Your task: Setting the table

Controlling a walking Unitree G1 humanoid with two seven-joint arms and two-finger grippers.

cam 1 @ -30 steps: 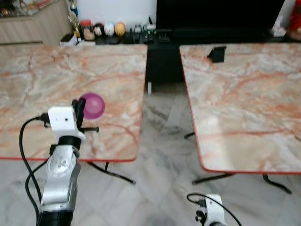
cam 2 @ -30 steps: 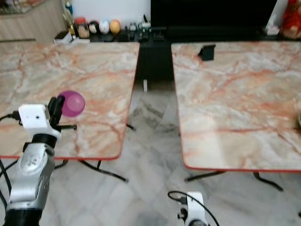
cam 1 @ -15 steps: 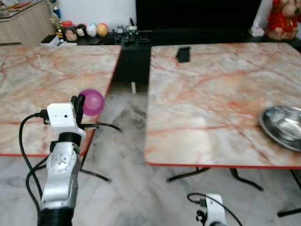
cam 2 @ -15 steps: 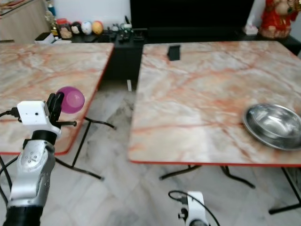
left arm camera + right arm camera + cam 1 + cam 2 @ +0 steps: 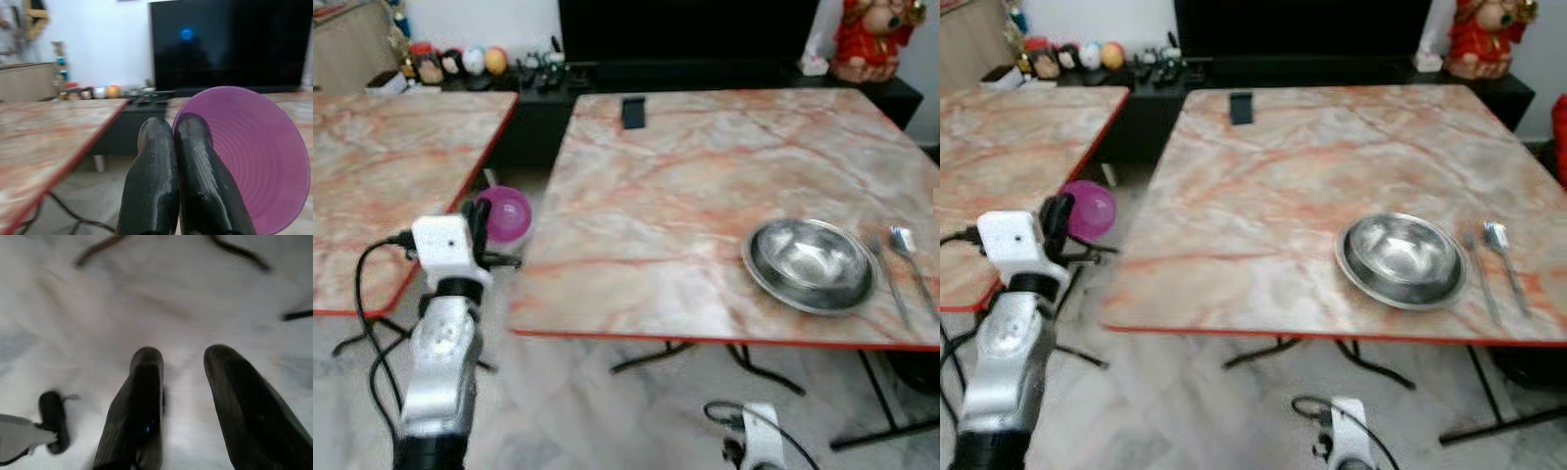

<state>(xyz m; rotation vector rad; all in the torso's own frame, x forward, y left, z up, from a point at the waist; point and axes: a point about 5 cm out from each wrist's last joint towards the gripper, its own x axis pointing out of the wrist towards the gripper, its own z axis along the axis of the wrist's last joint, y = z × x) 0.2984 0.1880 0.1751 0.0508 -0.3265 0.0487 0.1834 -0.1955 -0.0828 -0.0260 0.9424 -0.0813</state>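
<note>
We held our left gripper raised in front of us, over the gap between the two marble tables, its two fingers pressed together on the rim of a purple cup. In the wrist view the cup lay on its side, its open mouth facing back toward that camera, with one finger inside the rim (the other outside, as far as we could tell). The cup was carried in the air, just off the near left corner of the right table and touching neither top. On that table a steel bowl sat upright near the front edge about midway along it, and a fork and a spoon lay side by side just to the right of it, well in from the right edge. A small dark object stood near the far left corner. The left table stood beside it. Our right gripper hung low over the pale floor, its fingers parted and holding nothing.
</note>
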